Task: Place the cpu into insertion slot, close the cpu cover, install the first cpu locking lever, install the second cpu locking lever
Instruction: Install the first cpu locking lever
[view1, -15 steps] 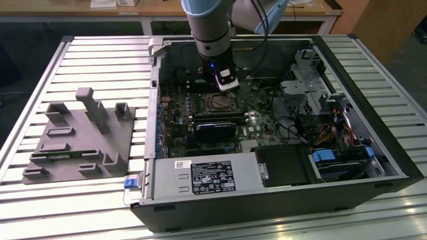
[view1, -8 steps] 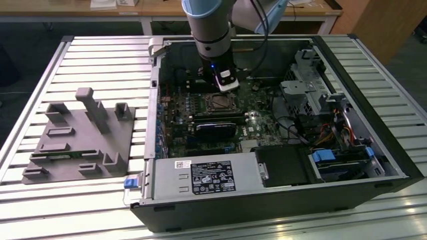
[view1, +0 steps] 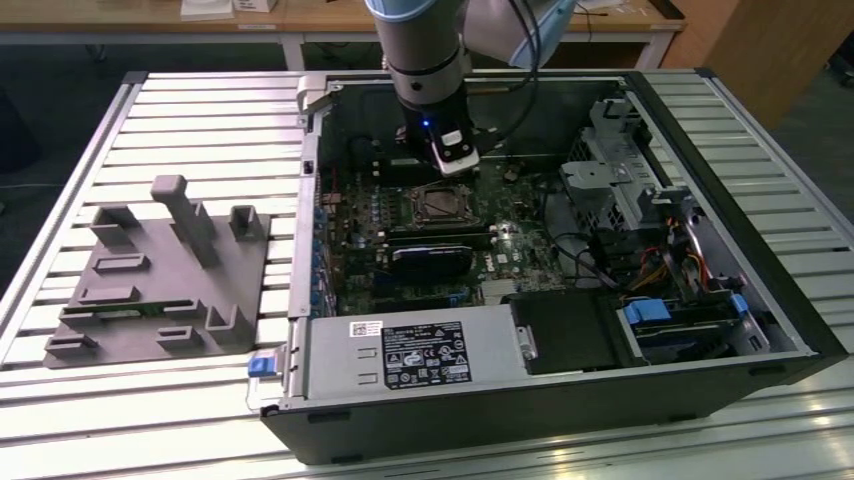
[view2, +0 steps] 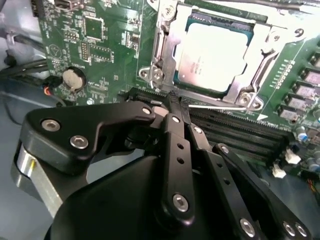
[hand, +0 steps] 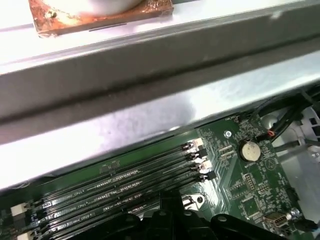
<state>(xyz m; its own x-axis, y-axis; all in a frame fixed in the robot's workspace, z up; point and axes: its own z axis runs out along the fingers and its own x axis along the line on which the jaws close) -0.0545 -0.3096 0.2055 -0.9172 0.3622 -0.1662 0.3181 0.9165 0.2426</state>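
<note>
The cpu (view2: 212, 52), a square chip with a silvery top, lies flat in the insertion slot (view1: 438, 204) on the green board. The cpu cover (view2: 167, 47), a thin silvery frame, lies around it with the chip showing through its window. A thin bright metal rod (view2: 220, 107) runs along the socket edge nearest my fingertips. My gripper (view2: 175, 100) hangs just beside that edge of the socket, its black fingers (view2: 172, 135) pressed together with nothing between them. In the exterior view the gripper (view1: 454, 168) stands inside the open case, just behind the socket.
Long black memory slots (hand: 115, 187) lie next to the socket, with a coin battery (hand: 248, 150) beyond them. The case's metal wall (hand: 125, 115) is close by. A black card (view1: 430, 262), cables and drive bays (view1: 667, 320) fill the case. A grey fixture (view1: 160, 275) sits on the table at the exterior view's left.
</note>
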